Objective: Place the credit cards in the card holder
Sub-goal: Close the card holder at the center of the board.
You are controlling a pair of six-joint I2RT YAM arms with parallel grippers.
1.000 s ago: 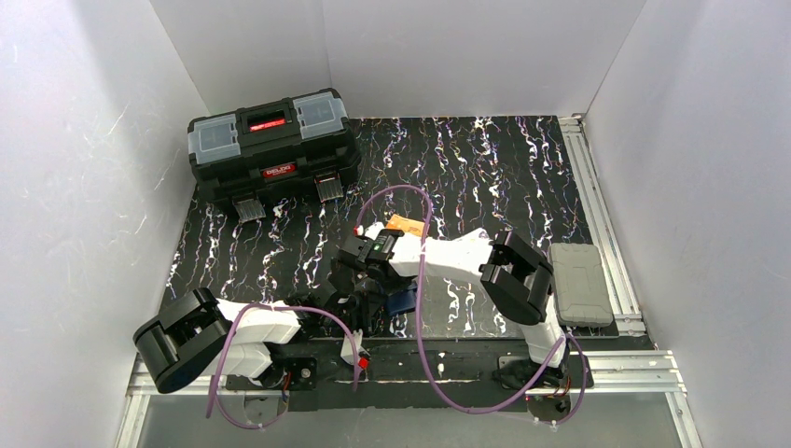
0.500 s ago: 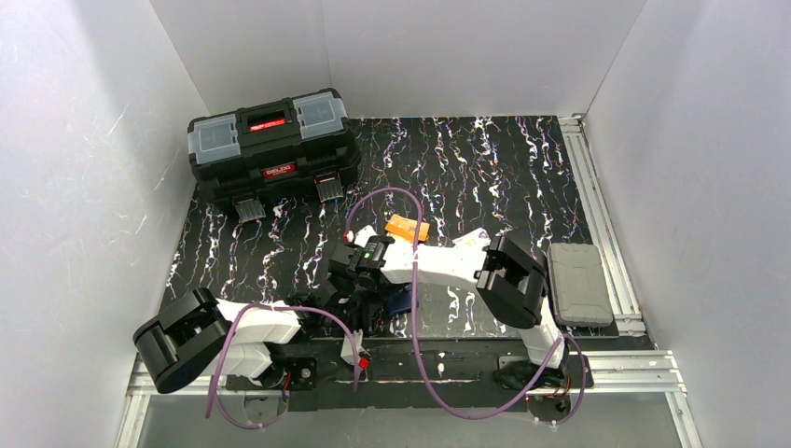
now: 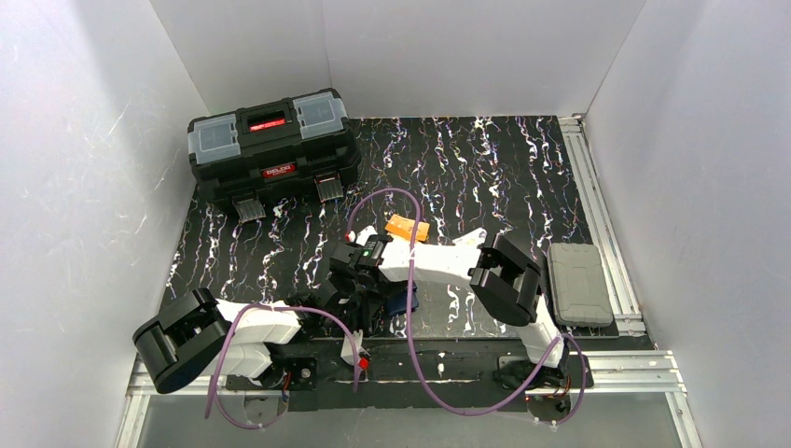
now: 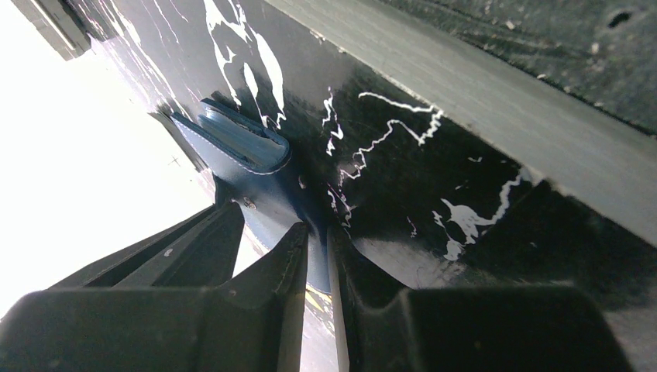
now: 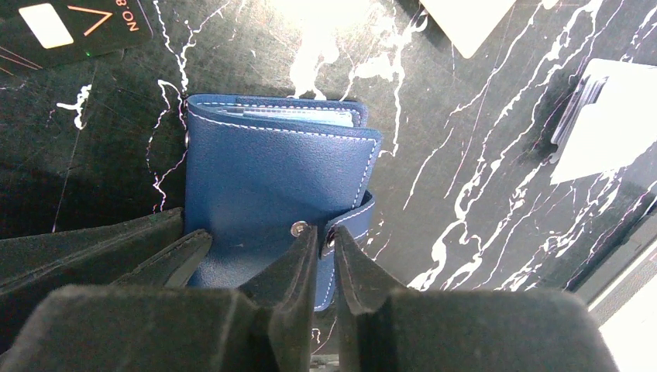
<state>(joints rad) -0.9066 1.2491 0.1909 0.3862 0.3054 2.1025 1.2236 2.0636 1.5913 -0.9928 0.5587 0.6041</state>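
Black tabletop point(image 5: 465, 194) with white streaks lies under both my arms, and white walls point(image 3: 466, 56) stand all around.

My right gripper point(image 5: 321, 236) points down at the table. Its two fingers point(image 5: 288, 271) are almost pressed together. The snap tab point(image 5: 352, 217) of the card holder point(image 5: 271, 163) sits in the thin gap between them, so I think I am pinching the tab. The card holder is right under this gripper. It is folded shut and lies flat with its blue side up.

My left gripper point(image 4: 318, 232) is just beside it, low and close to the table. Its fingers are nearly together too. A blue edge of the card holder goes into the gap, so I think it pinches that edge.

I think the job now is to fold the holder open. To do it well, my left gripper should hold its edge tight and not move. My right gripper should pull the tab away to open the holder, slowly. If I tug too hard, the whole holder may lift or slip out. If the tab slides free, I should grab it deeper.

A little past my right gripper lies a pale card point(image 5: 465, 19), only partly in view. Farther out lies an orange card point(image 3: 408, 227). Both are on the table, not in the holder yet. Way beyond, off to my left, sits a big black toolbox point(image 3: 273, 145).
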